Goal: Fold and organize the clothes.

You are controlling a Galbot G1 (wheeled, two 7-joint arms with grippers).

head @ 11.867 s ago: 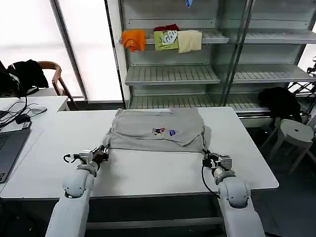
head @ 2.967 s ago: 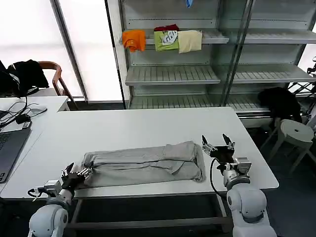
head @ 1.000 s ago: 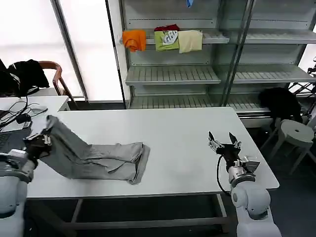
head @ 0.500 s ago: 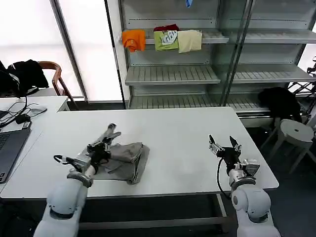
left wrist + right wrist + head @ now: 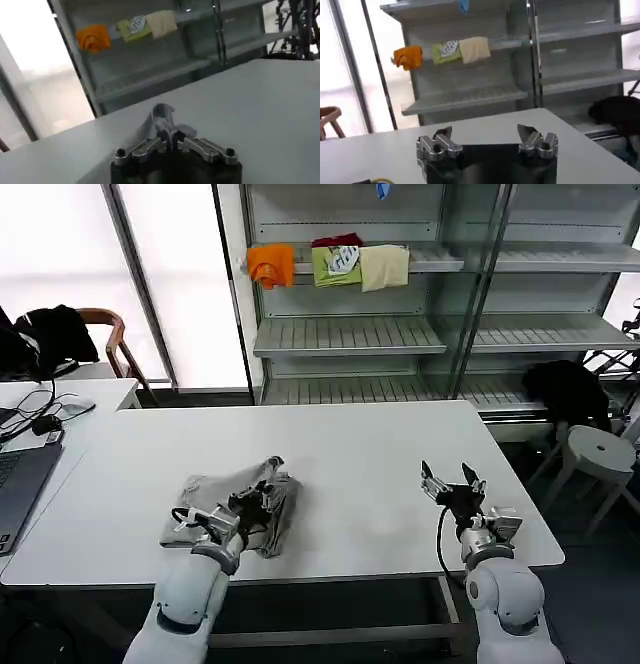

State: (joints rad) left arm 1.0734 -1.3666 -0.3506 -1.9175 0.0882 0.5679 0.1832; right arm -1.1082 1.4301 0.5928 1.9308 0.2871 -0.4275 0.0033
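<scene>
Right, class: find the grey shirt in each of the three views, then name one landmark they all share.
Head view: the folded grey shirt lies near the table's front left, pinched by the left gripper.
Left wrist view: a fold of it rises between the jaws.
Right wrist view: absent.
Shared landmark: the orange cloth on the shelf.

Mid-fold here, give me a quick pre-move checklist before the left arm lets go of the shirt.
1. Left gripper shut on a pinch of the grey shirt: ok.
2. Shirt fully on the white table: ok.
3. Shirt folded neatly: not ok; it is bunched and uneven.
4. Right gripper open and apart from the shirt: ok.
5. Table beside the shirt free for release: ok.
6. Layers under the fold aligned: cannot tell.
</scene>
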